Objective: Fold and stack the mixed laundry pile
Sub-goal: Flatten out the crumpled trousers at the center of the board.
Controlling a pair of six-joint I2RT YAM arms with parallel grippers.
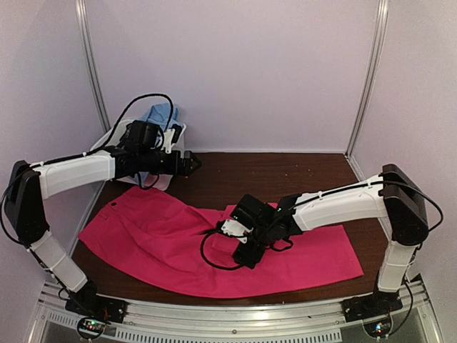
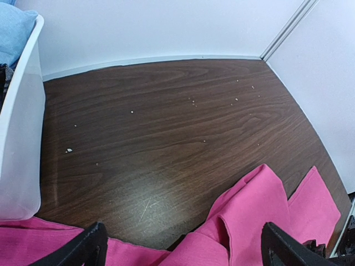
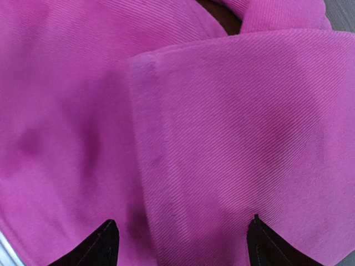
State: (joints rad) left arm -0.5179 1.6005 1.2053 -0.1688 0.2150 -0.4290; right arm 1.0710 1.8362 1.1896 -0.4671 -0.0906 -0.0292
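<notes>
**Top external, then both wrists: pink cloth spread out, fold pending**

Top external: the pink-red cloth (image 1: 214, 243) lies spread across the near half of the table (image 1: 300, 175), with one flap turned over near its middle. The left gripper (image 1: 191, 163) hangs beside the white tub (image 1: 107, 137), clear of the cloth. The light blue shirt (image 1: 161, 114) sits in that tub. The right gripper (image 1: 246, 259) is low over the cloth's middle.

Left wrist: jaws wide apart with nothing between them; bare wood ahead, the cloth along the lower edge.

Right wrist: jaws apart over the turned-over flap (image 3: 222, 138); whether they touch it cannot be told.

Handling note, as a judgement: flatten the flap first. Pinch one layer at an edge, not the doubled part, then carry it edge to edge, low and slow.
</notes>
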